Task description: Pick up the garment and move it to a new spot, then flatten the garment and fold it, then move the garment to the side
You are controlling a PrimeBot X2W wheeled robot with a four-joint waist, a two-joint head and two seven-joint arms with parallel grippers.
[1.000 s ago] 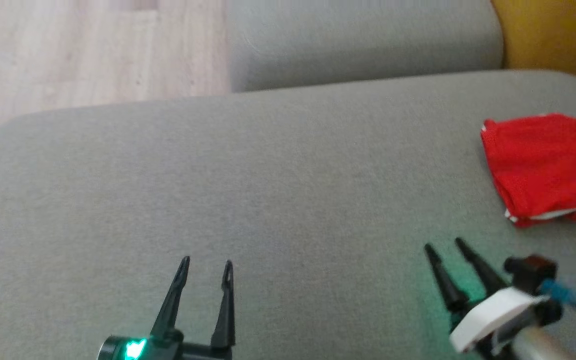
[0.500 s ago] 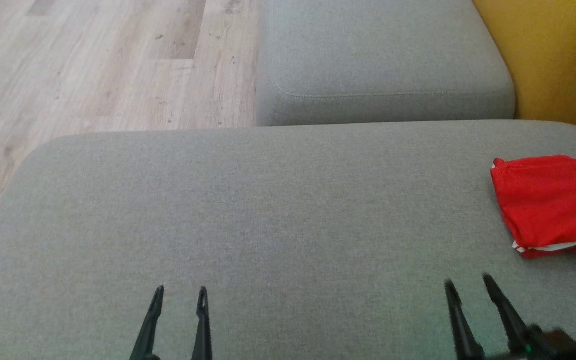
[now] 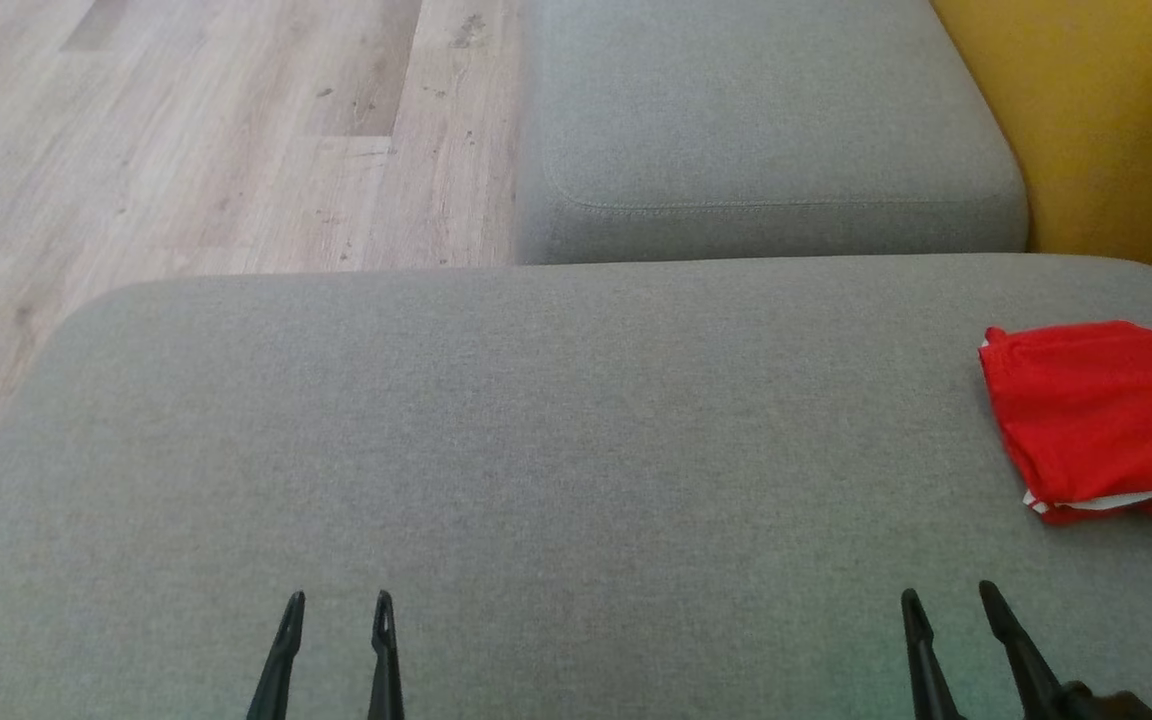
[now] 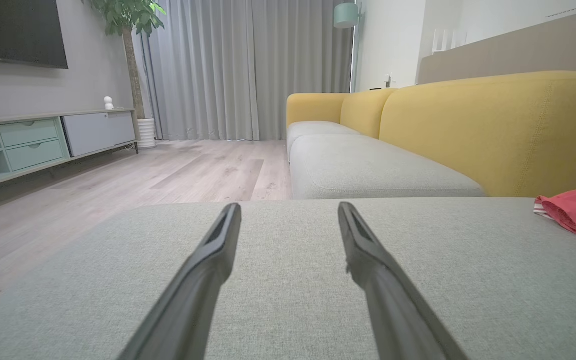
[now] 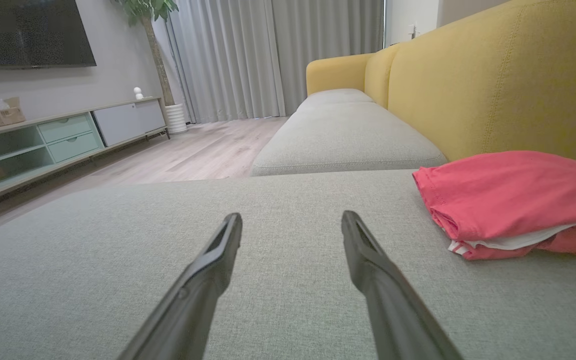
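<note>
The red garment [image 3: 1101, 415] lies folded, with a white trim edge, at the right side of the grey cushion [image 3: 556, 440]. It also shows as a pinkish-red folded bundle [image 5: 508, 200] in the right wrist view and at the far right [image 4: 575, 212] of the left wrist view. My left gripper [image 3: 339, 600] stands open at the lower left, nothing between its fingers. My right gripper [image 3: 946, 598] is open at the lower right, a short way in front of the garment and apart from it.
A second grey seat cushion [image 3: 766, 130] lies beyond the first. The yellow sofa back [image 3: 1096, 120] rises at the right. Wooden floor [image 3: 186, 150] lies to the left, with a TV cabinet [image 4: 33, 142] and a potted plant [image 4: 128, 30] farther off.
The head camera has tilted, shifting the whole scene down. Both grippers have drawn back toward the bottom edge; the right one has straightened. The garment lies as before.
</note>
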